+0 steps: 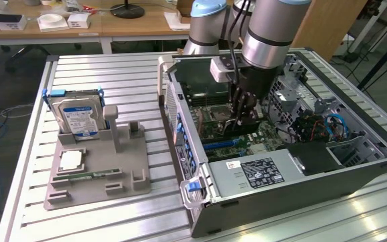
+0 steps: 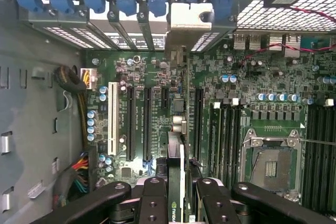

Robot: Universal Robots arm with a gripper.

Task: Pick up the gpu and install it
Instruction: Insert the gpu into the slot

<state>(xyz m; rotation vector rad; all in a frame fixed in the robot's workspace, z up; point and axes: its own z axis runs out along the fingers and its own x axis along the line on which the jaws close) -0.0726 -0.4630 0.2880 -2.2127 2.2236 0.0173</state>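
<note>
Open computer case (image 1: pixel 301 194) on a slatted aluminium table (image 1: pixel 113 70); inside the case lie the motherboard (image 2: pixel 252 77), an empty CPU socket (image 2: pixel 270 166) and a labelled power supply (image 1: pixel 254 174). To the exterior view's left of the case, a grey fixture tray (image 1: pixel 92 189) carries an upright hard drive (image 1: pixel 79 118), a processor chip (image 1: pixel 70 160) and a memory strip (image 1: pixel 86 176).

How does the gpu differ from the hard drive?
The gpu is clamped in the jaws inside the case, edge-on over the motherboard; the hard drive stands upright in the gray holder outside it. The gpu is thin; the hard drive is boxy with a blue-white label. Both stand on edge.
</note>
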